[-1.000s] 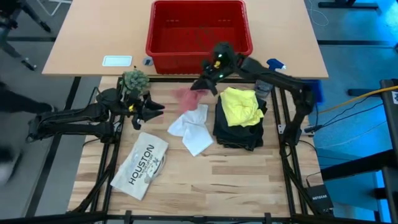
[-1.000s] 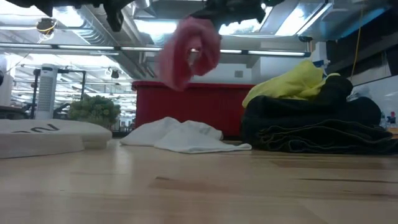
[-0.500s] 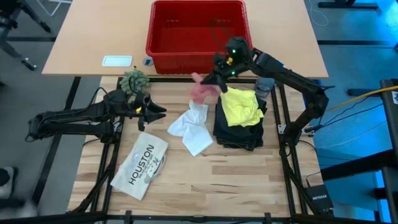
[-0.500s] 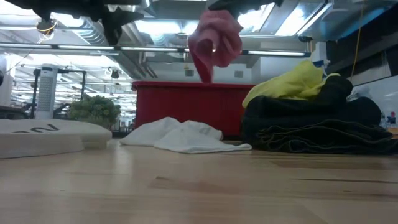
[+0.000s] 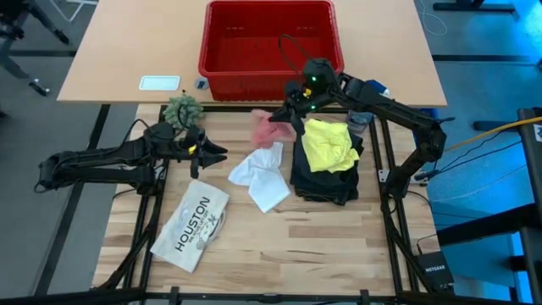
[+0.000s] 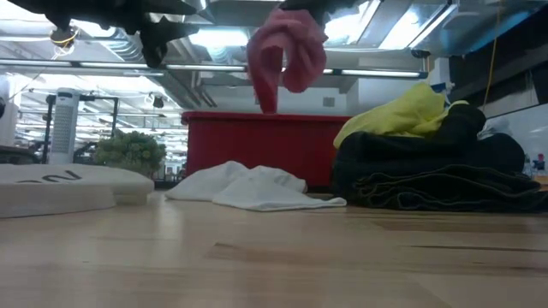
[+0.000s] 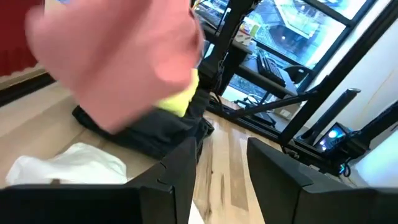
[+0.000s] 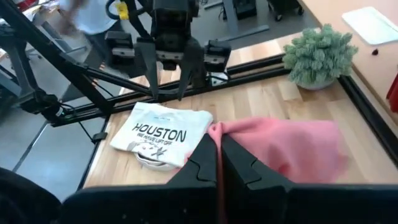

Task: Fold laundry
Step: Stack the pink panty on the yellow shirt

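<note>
High view, right end effector [image 5: 288, 111] clamping one pink cloth [image 5: 269, 129], left end effector [image 5: 213, 152] apart

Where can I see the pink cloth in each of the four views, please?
High view: pink cloth by the right gripper, in front of the red basket.
Low view: hanging top centre, above the basket.
Left wrist view: blurred, filling the upper left.
Right wrist view: pinched in that gripper's shut fingers.
Shared landmark in all but the right wrist view: the white cloth.
</note>
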Available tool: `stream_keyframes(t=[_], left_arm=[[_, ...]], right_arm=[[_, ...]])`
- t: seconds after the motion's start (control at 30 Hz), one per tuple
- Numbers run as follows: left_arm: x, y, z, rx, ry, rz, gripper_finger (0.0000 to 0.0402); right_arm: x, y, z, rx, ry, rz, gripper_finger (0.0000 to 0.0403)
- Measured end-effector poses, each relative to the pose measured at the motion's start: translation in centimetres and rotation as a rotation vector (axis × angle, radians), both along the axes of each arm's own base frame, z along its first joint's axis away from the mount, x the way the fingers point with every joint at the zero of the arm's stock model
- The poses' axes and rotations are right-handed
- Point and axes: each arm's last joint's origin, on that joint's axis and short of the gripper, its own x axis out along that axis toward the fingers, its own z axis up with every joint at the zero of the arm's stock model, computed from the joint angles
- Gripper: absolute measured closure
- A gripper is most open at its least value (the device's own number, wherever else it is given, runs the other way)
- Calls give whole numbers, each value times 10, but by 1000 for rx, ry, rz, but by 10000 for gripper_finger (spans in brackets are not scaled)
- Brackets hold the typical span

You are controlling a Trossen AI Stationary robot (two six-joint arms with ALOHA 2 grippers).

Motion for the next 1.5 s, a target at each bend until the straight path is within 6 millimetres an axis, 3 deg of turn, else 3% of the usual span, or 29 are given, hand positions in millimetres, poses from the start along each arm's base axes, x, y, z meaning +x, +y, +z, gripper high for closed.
stream_keyframes(t=[0.43,0.83,1.07,1.5], left_arm=[[-1,0,-7,-78,66,9,269],[-1,0,-7,-36,72,10,269],[-1,0,-8,-34,75,9,269],[-1,0,-8,-34,74,17,269]], right_arm=[[-2,-4,1,-34,-6,-23,403],[-81,-17,22,-95,191,-239,403],[-122,1,33,-129,309,-324,403],[-197,49,57,-146,361,-447,403]])
